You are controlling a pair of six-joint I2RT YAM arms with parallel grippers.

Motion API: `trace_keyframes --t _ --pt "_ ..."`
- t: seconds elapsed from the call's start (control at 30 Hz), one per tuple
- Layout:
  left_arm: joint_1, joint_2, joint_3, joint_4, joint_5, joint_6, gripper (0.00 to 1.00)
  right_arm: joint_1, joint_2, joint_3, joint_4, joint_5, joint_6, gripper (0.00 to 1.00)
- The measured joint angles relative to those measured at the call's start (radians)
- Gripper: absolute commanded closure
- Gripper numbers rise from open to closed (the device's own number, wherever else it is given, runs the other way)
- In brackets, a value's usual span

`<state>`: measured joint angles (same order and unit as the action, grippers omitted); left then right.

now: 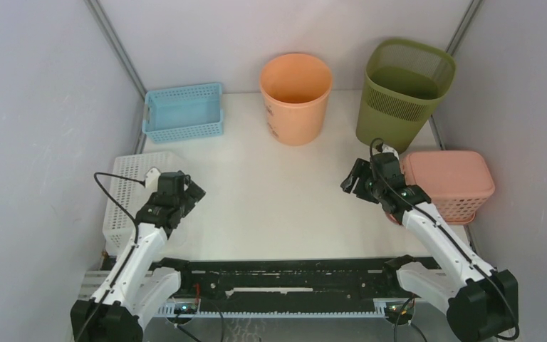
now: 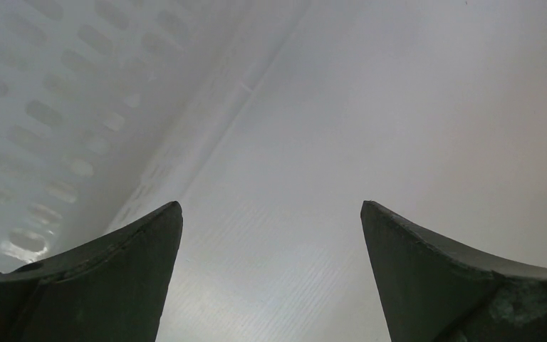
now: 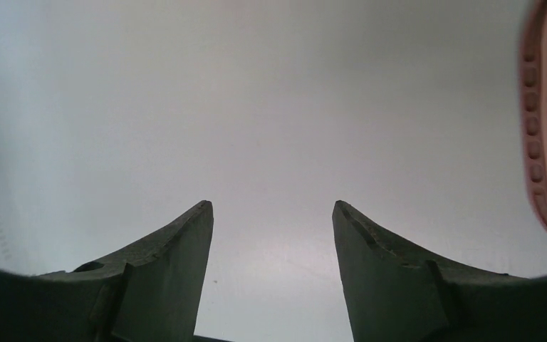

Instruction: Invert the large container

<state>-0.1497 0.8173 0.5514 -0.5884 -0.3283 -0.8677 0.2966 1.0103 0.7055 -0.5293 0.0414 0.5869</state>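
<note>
Over the table (image 1: pixel 278 203) | left tool (image 1: pixel 194 191) wide open, empty | right tool (image 1: pixel 351 179) part-open, empty, beside pink basket (image 1: pixel 450 182)

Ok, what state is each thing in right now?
Blue basket: upright, empty.
Orange bucket: upright, mouth up.
Green bin: upright, mouth up.
Pink basket: looks upside down.
White basket: orientation unclear.
Left gripper: open, empty.
Right gripper: open, empty.

The large container (image 1: pixel 390 117), an olive-green mesh wastebasket, stands upright, mouth up, on the surface at the frame's upper right.
</note>
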Motion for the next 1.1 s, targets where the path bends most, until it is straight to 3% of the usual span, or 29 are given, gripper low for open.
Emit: trace_keyframes --t 0.33,0.43,0.73,0.93,1.1 --pt "0.138 0.060 0.000 0.063 0.019 -0.018 0.07 0.111 -0.029 0.031 0.023 -0.097 -0.063 0.26" --pt "0.130 0.042 0.001 0.099 0.087 0.010 0.01 0.149 -0.021 0.053 0.021 -0.103 -0.074 0.26" --pt "-0.017 -0.147 0.089 0.138 0.228 0.099 0.00 0.246 0.066 0.305 0.071 -0.076 -0.168 0.25" --pt "-0.171 -0.212 0.080 0.144 0.253 0.109 0.00 0.262 0.269 0.508 0.192 -0.032 -0.281 0.24" --pt "-0.270 -0.280 0.019 0.123 0.255 0.109 0.00 0.288 0.506 0.780 0.252 -0.014 -0.435 0.23"
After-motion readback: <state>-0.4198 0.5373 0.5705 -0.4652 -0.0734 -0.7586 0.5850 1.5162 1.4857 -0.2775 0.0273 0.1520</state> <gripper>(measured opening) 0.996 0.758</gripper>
